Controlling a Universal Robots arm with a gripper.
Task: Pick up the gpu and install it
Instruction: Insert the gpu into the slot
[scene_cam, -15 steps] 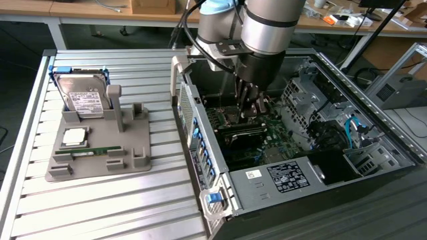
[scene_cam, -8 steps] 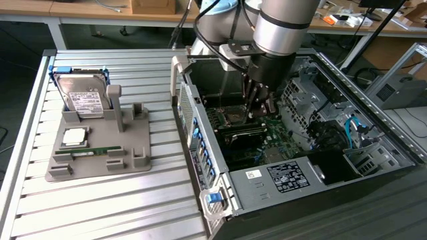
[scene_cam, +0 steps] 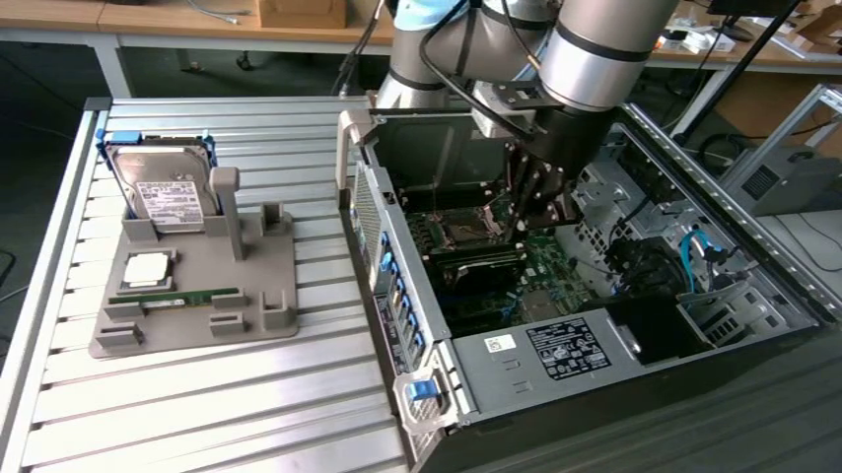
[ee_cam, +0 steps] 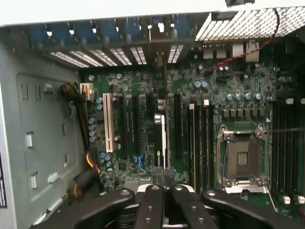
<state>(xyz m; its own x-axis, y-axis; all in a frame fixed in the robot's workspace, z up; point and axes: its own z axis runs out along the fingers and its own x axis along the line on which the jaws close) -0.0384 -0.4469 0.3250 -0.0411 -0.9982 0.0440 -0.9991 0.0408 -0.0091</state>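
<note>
A ribbed metal worktop [scene_cam: 197, 394] of long silvery slats carries two things. Toward the exterior view's left lies a grey holder tray [scene_cam: 197, 296] — a hard drive [scene_cam: 165, 192] stands upright in it, with a processor chip [scene_cam: 145, 268] and a green memory stick [scene_cam: 177, 295] lying flat. At the exterior view's right sits an open computer case [scene_cam: 579, 296] — its motherboard exposed.
</note>
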